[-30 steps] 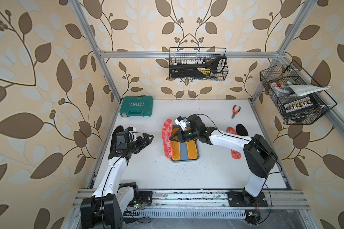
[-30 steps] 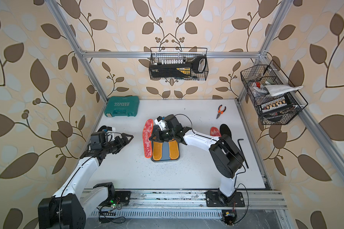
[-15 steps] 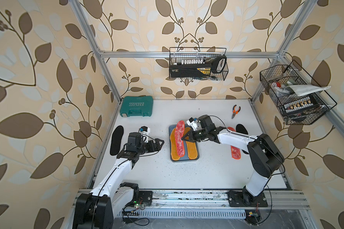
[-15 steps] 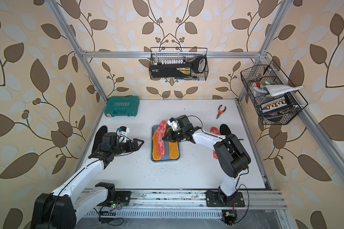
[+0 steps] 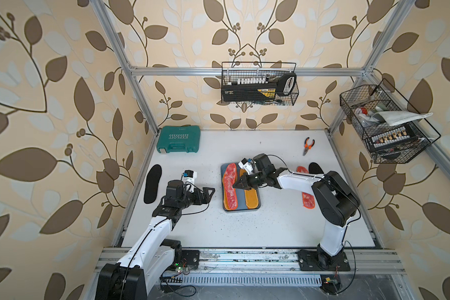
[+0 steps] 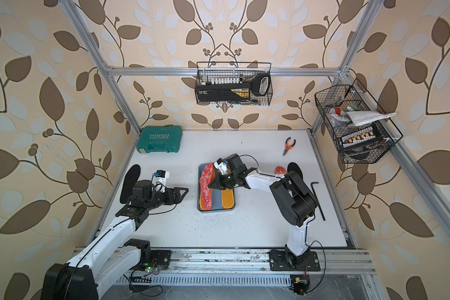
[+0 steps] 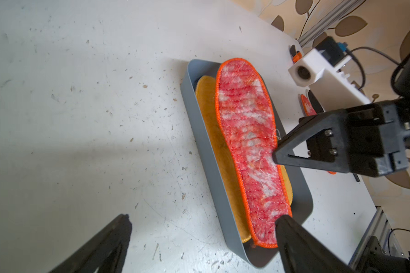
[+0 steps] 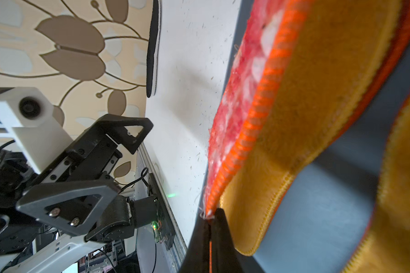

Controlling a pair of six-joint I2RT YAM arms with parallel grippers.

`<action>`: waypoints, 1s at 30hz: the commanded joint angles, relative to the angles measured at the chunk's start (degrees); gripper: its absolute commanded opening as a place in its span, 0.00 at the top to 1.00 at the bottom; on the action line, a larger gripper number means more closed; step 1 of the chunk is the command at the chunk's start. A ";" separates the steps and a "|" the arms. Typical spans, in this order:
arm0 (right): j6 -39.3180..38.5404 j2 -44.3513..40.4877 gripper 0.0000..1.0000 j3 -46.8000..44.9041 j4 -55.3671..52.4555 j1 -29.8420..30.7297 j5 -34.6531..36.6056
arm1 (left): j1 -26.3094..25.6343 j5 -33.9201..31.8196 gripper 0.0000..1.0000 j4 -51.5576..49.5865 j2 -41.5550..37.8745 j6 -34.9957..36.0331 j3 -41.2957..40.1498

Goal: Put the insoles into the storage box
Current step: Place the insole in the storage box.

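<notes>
Right fingers (image 8: 223, 245) pinch the red-white insole (image 5: 230, 185) over the storage box (image 5: 240, 207); left fingers (image 7: 301, 245) gape, apart.

Your two top views hang high over the front rail (image 5: 244, 259), looking steeply down; both share the whole tabletop (image 5: 244, 228), edge to edge. Your left wrist view looks low across the tabletop at the storage box (image 7: 206, 153) and right gripper (image 7: 276, 158), close. Your right wrist view sits nearly against the red insole (image 8: 242, 94), facing the left gripper (image 8: 131, 156).
</notes>
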 commanded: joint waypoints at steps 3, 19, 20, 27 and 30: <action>1.61 2.00 1.00 1.65 2.53 0.00 -0.27 | -0.39 0.96 0.01 2.18 -1.34 1.33 1.06; 3.71 4.78 1.00 2.16 4.59 0.17 0.94 | -0.39 -0.34 0.01 2.19 -1.71 0.88 0.83; 3.38 4.90 1.00 2.26 4.19 0.17 1.19 | -0.39 -0.34 0.01 2.19 -1.62 0.91 0.79; 1.04 5.40 1.00 3.00 0.71 0.26 4.14 | -0.39 -0.39 0.01 2.15 -1.40 0.86 0.89; -0.28 5.69 1.00 3.55 -1.79 0.42 5.83 | -0.39 -0.51 0.01 2.10 -1.01 0.83 1.15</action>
